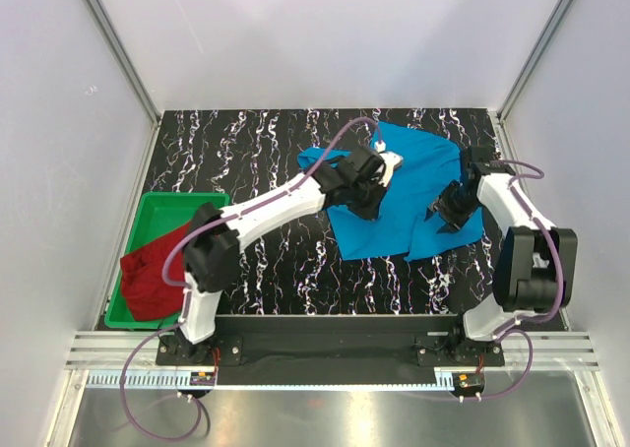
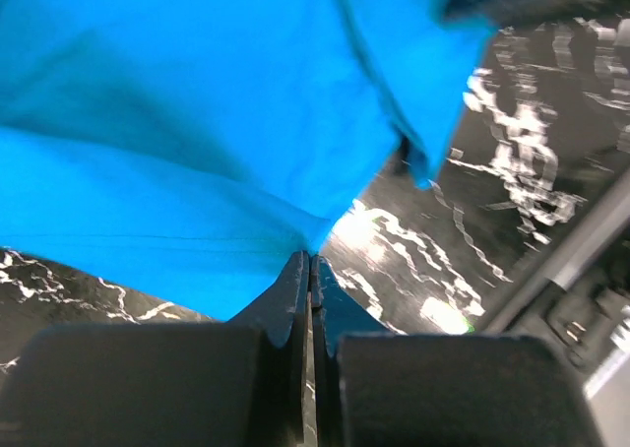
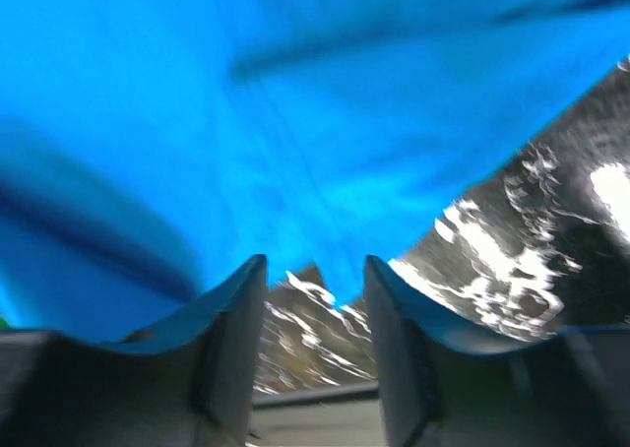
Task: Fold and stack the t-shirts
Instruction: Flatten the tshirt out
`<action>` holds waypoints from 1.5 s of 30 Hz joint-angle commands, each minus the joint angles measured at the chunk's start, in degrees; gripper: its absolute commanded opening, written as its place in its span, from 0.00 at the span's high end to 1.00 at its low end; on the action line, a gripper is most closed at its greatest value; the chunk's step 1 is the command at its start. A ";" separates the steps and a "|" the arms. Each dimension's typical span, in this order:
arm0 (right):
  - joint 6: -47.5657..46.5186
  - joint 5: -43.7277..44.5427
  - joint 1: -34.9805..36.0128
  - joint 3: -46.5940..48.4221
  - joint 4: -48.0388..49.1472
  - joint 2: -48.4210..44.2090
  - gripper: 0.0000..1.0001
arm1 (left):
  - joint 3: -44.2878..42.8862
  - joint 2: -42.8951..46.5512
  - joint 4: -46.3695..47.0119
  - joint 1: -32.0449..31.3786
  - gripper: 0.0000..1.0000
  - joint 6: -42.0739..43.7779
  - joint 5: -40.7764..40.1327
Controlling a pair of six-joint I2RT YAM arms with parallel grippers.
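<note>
Between the closed fingers of the left gripper (image 2: 310,262), an edge of the sky-blue t-shirt (image 2: 197,122) is being pinched, the cloth spreading away in soft rumpled folds. At the shirt's right side, the right gripper (image 3: 315,270) is being held with jaws partly apart, the hem hanging just past its fingertips, ungripped. The shirt is being kept crumpled on the far right of the black marbled table (image 1: 256,152); bare tabletop is being shown leftward and nearer. The dark red t-shirt (image 1: 153,275) is being carried in the green bin (image 1: 157,203), draped over its rim.
</note>
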State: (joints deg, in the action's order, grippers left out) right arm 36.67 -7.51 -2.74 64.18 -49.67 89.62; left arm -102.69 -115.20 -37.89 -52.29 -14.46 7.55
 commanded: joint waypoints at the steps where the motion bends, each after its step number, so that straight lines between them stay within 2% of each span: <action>1: 10.25 4.43 0.02 5.68 1.33 3.97 0.51 | 4.42 4.36 3.26 0.79 1.00 -0.39 8.25; 2: 11.92 4.95 0.54 6.56 1.07 6.50 0.58 | 5.22 5.67 3.87 1.40 1.00 -0.48 9.23; 3: 14.20 5.31 0.98 8.66 0.46 7.66 0.60 | 6.79 6.21 4.14 1.67 1.00 -0.48 9.84; 9: 23.68 13.13 5.11 19.89 -6.03 17.58 0.60 | 14.17 12.53 6.51 3.86 1.00 -0.05 13.01; 16: 31.35 16.38 5.20 21.60 -11.23 20.68 0.63 | 19.10 17.72 7.12 6.67 1.00 2.06 15.03; 23: 38.12 14.72 5.29 21.69 -12.82 24.19 0.62 | 26.83 23.96 11.16 10.89 1.00 1.71 18.99; 35: 41.38 16.65 5.12 29.50 -16.68 28.76 0.60 | 32.38 28.54 12.58 15.38 1.00 3.56 22.50; 45: 43.14 16.03 5.12 27.84 -17.92 28.15 0.59 | 33.79 28.80 14.24 17.75 1.00 2.68 25.84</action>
State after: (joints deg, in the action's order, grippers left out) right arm 77.65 6.48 2.57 92.23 -65.21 118.17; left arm -69.21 -88.49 -26.81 -35.00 -12.19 30.24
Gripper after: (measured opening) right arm 0.414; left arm 0.012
